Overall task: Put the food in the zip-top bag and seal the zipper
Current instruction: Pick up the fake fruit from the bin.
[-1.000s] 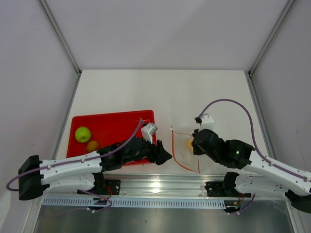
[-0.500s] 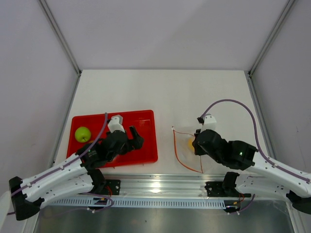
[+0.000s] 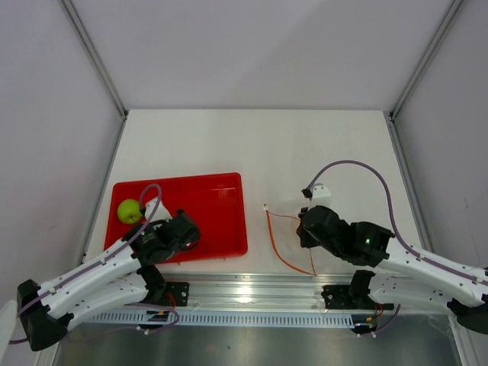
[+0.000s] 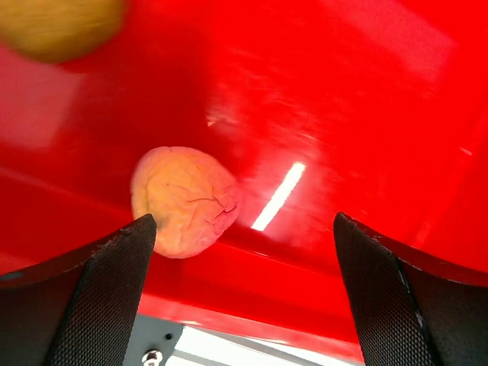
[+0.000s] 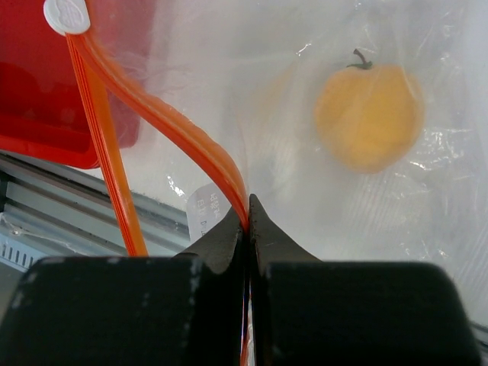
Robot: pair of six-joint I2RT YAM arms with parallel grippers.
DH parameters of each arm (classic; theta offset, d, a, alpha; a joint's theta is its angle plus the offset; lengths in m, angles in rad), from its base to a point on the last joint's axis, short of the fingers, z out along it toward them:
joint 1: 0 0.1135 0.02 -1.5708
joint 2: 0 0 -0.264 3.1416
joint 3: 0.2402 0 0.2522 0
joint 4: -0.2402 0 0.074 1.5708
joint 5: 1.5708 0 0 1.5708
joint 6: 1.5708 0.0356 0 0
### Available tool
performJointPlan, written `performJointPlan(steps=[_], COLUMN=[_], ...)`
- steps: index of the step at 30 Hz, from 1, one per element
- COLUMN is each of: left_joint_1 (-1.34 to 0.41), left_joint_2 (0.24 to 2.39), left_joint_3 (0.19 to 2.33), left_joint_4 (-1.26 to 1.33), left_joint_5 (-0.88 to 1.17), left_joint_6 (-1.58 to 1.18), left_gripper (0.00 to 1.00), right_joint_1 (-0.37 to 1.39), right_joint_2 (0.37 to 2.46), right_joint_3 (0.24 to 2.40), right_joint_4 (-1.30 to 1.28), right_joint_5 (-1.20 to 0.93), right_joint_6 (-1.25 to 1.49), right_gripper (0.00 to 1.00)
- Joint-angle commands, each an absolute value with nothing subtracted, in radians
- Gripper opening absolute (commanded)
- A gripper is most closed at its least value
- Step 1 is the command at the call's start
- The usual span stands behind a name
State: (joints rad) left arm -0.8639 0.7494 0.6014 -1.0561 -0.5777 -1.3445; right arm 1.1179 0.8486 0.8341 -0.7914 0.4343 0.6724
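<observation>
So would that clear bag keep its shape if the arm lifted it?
Probably not: the zip-top bag looks thin and crinkled, and its zipper curves loosely where the right gripper pinches it, so it would likely sag. The round fruit inside might roll.

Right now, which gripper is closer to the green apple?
Left. The left gripper hangs open over the red tray, close beside the green apple. The right gripper is far off on the other side, shut on the zipper, outside the tray.
</observation>
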Motion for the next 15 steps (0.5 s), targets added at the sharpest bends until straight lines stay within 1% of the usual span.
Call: performJointPlan(steps=[1, 5, 15], left_joint_1=[-0.853, -0.851, -0.839], left_joint_2=[0.804, 0.883, 1.023], left_joint_3=[0.646, 0.641, 0.598], left_joint_4=[-1.221, -1.281, -1.186], left_joint_5=[-0.627, -0.630, -0.589], left_joint_6=[-1.515, -1.614, -1.661], left_gripper=[0.99, 0.99, 0.99], right_joint_1=[1.124, 1.127, 1.129], right_joint_2=[0.870, 0.865, 0.793], right_joint_3=[0.845, 0.844, 0.827], right_joint_4=[-0.752, -0.752, -0.782], right_joint_5=[0.428, 0.425, 0.460], right_joint_6=[0.663, 0.675, 0.716], right_gripper=[0.00, 0.00, 0.00])
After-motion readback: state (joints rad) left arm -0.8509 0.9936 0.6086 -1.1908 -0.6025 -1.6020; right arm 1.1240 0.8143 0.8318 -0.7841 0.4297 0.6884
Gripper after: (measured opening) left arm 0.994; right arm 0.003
